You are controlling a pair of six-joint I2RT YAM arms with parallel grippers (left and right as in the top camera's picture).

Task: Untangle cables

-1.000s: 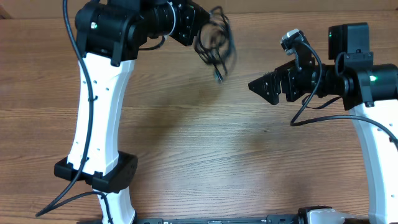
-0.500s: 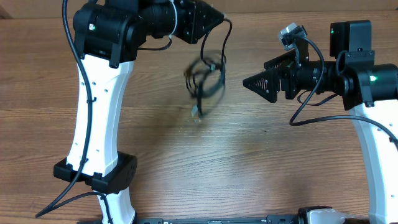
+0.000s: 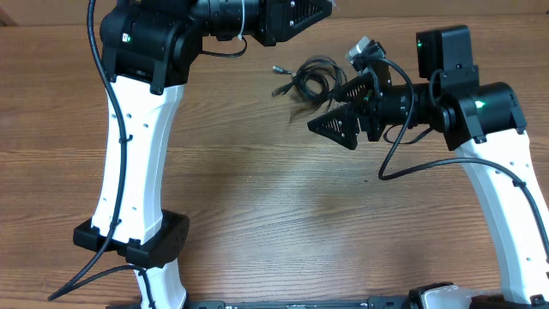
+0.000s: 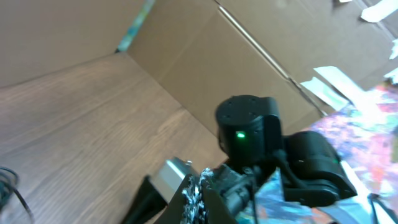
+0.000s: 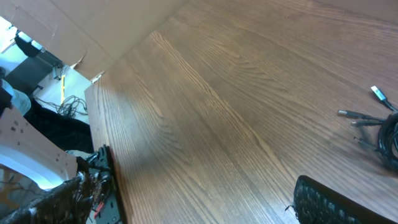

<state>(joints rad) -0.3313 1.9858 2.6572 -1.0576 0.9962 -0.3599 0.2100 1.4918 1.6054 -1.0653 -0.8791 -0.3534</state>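
The cables (image 3: 309,79) are a small tangle of thin black cords lying on the wooden table at the back middle, with plug ends pointing left. They also show at the right edge of the right wrist view (image 5: 382,127), and a bit shows at the left edge of the left wrist view (image 4: 7,186). My left gripper (image 3: 319,10) is shut and empty, high at the back, just behind the cables; its closed fingers show in its wrist view (image 4: 200,199). My right gripper (image 3: 330,107) is open and empty, just right of the cables, with its fingers spread wide (image 5: 193,202).
The wooden table (image 3: 257,197) stretches out in front of the cables. The left arm's white column and black base (image 3: 133,236) stand at the front left. The right arm's white link (image 3: 506,197) is at the right. Cardboard walls (image 4: 186,56) stand behind the table.
The cables hung swinging from my left gripper; now they lie on the table and the left gripper has let go and drawn back. My right gripper moved left toward them and stayed open.
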